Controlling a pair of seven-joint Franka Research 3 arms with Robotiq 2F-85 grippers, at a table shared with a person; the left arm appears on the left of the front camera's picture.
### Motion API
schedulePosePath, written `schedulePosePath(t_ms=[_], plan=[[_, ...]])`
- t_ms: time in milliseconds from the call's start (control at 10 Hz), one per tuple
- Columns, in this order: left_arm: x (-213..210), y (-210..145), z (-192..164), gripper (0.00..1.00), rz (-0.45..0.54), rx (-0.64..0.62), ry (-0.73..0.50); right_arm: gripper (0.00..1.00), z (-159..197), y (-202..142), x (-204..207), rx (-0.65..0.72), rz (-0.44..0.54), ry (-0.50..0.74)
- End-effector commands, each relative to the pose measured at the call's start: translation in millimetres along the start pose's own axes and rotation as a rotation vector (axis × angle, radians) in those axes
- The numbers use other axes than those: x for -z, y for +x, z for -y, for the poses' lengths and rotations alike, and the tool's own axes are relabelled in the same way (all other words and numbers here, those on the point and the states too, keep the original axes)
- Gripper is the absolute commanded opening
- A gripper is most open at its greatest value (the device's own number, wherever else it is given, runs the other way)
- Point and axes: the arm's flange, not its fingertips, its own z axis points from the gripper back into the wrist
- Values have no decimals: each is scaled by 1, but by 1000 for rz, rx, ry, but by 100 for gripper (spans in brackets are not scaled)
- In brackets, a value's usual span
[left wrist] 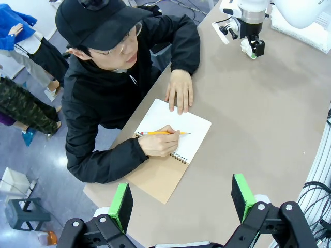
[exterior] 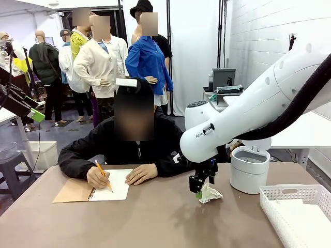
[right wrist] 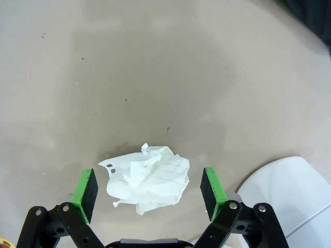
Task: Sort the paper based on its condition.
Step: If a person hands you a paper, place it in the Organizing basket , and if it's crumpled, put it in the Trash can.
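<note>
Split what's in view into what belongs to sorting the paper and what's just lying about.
Job in hand: crumpled paper; right tool, open with the paper between its fingers; white bin and white basket, likely drop spots.
Lying about: notebook; pencil; left tool, open.

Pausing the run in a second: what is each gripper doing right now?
Left gripper: open, holding nothing.
Right gripper: open, jaws either side of the crumpled paper, not yet closed on it.
</note>
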Motion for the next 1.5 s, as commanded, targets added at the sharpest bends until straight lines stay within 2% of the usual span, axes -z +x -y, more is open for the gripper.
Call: schedulePosePath(t_ms=[0,300,600,800,900,1200,1400], plan=[[-1,-1,-1,100,6,-2,-5,100,0,4,8,23,12,-12],[-1,-1,-1,100,6,-2,-5,100,2,0,12,15,-19,-19],[-1,-1,-1,100,6,-2,-5,100,0,0,5,4,-5,5],[-1,-1,-1,100,6,-2,-5,62,1,2,7,56,2,22],[-1,-1,-1,100,6,-2,-5,62,-1,1,6,1,-7,7],[-1,-1,-1,100,6,-2,-5,62,-1,1,6,10,-6,11],[-1,-1,-1,100,6,-2,-5,22,0,1,4,39,1,50]])
